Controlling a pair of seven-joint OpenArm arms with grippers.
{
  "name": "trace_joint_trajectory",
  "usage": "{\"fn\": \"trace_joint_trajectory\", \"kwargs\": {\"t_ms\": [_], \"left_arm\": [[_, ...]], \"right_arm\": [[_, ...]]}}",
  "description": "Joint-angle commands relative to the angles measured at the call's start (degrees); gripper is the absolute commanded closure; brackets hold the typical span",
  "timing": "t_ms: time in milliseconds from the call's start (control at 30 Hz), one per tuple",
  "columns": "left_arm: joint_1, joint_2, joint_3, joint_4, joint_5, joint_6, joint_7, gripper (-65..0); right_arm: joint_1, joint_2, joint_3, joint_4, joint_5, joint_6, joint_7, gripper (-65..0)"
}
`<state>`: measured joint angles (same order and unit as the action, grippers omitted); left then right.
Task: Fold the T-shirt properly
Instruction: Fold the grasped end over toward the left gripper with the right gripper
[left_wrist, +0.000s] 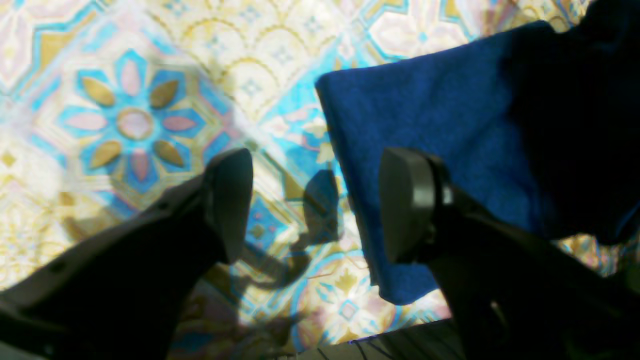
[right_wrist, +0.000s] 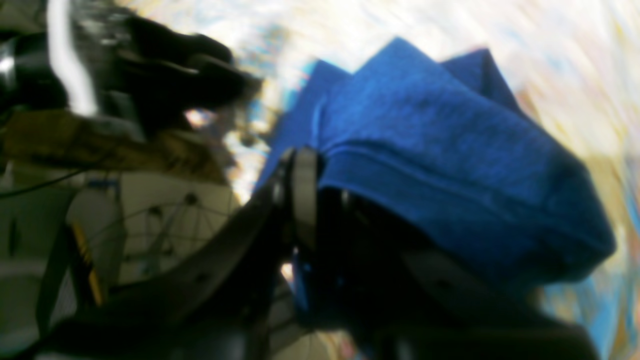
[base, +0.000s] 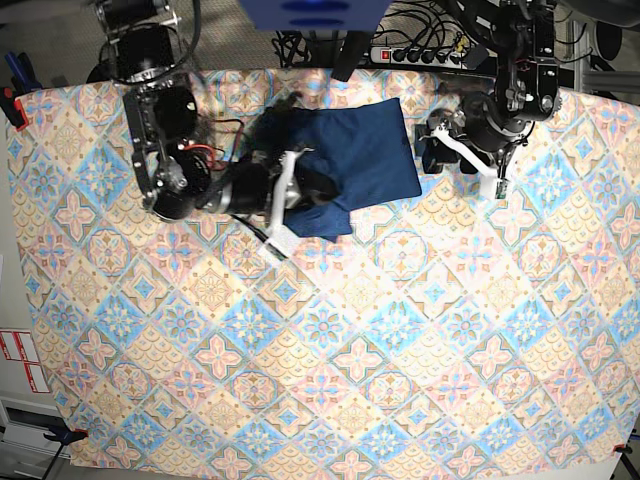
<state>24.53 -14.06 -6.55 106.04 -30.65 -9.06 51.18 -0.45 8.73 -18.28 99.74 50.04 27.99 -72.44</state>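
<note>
1. The T-shirt (base: 360, 150), partly folded, lies at the bench's far edge between both arms.
2. The right gripper (right_wrist: 305, 195) is clamped on its left hem.
3. The left gripper (left_wrist: 315, 205) hangs spread and empty, just right of the shirt's right edge.

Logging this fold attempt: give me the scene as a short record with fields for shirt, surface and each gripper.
shirt: dark blue T-shirt, partly folded, lying at the far side of the table
surface: pastel patterned tablecloth
right gripper: shut on a fold of the T-shirt, fabric draped over it
left gripper: open, holding nothing, just beside the shirt's edge
fold status: not finished
</note>
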Motion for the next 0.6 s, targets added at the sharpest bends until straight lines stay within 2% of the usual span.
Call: {"fn": "trace_joint_trajectory", "kwargs": {"t_ms": [0, 100, 267, 333, 467, 567], "left_arm": [[0.0, -0.3, -0.2, 1.2, -0.5, -0.3, -0.8, -39.3], [0.1, -0.3, -0.2, 1.1, -0.2, -0.3, -0.8, -39.3], [0.0, -0.3, -0.2, 1.1, -0.3, -0.3, -0.8, -39.3], [-0.1, -0.3, -0.2, 1.1, -0.3, -0.3, -0.8, -39.3], [-0.2, -0.2, -0.2, 1.1, -0.2, -0.3, -0.8, -39.3], [-0.3, -0.1, -0.2, 1.1, -0.2, -0.3, -0.8, -39.3]], "right_arm": [[1.0, 0.5, -0.3, 0.0, 1.4, 1.6, 0.7, -1.5], [2.5, 0.5, -2.9, -1.2, -0.7, 5.7, 0.6, -1.5], [6.0, 0.5, -9.2, -1.5, -6.7, 6.5, -0.7, -2.0], [7.0, 0.5, -10.9, -2.6, -8.0, 6.5, -0.7, -5.1], [7.1, 0.3, -12.1, -5.0, -10.9, 6.5, -0.7, -17.1], [7.1, 0.2, -12.1, -5.0, -11.1, 6.5, -0.9, -21.9]]}}
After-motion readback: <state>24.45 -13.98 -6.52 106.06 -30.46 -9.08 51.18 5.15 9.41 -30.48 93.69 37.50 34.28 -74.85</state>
